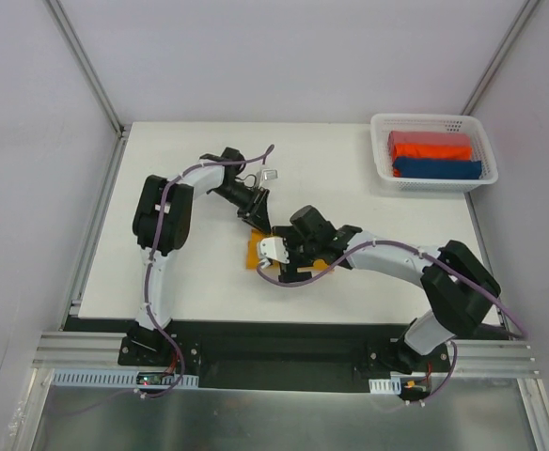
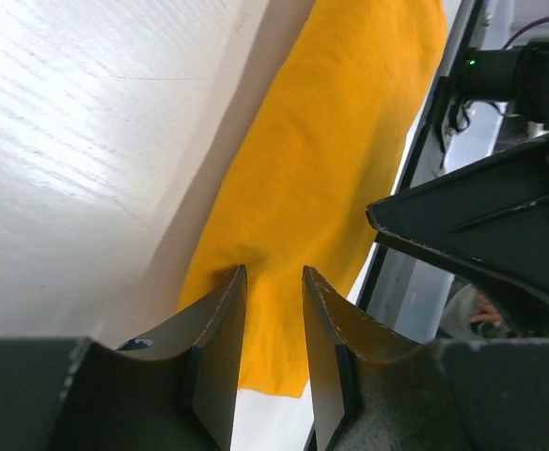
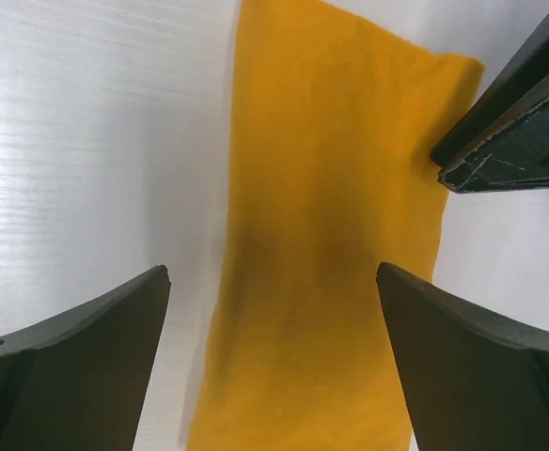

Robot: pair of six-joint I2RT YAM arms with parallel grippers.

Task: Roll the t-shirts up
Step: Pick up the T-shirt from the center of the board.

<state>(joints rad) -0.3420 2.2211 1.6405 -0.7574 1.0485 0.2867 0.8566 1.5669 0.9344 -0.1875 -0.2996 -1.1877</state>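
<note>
Right pincer (image 3: 273, 271) spread wide above mustard t-shirt (image 3: 331, 169), left pincer (image 2: 274, 269) narrowed to a slit at its edge, cloth flat on white table (image 3: 86, 141)

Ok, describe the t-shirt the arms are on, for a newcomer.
Midway across the white table, where the left gripper and right gripper meet, lies a mustard-orange cloth t-shirt in a narrow strip. It alone is outside the white mesh basket holding the red-orange shirt and dark blue shirt.
</note>
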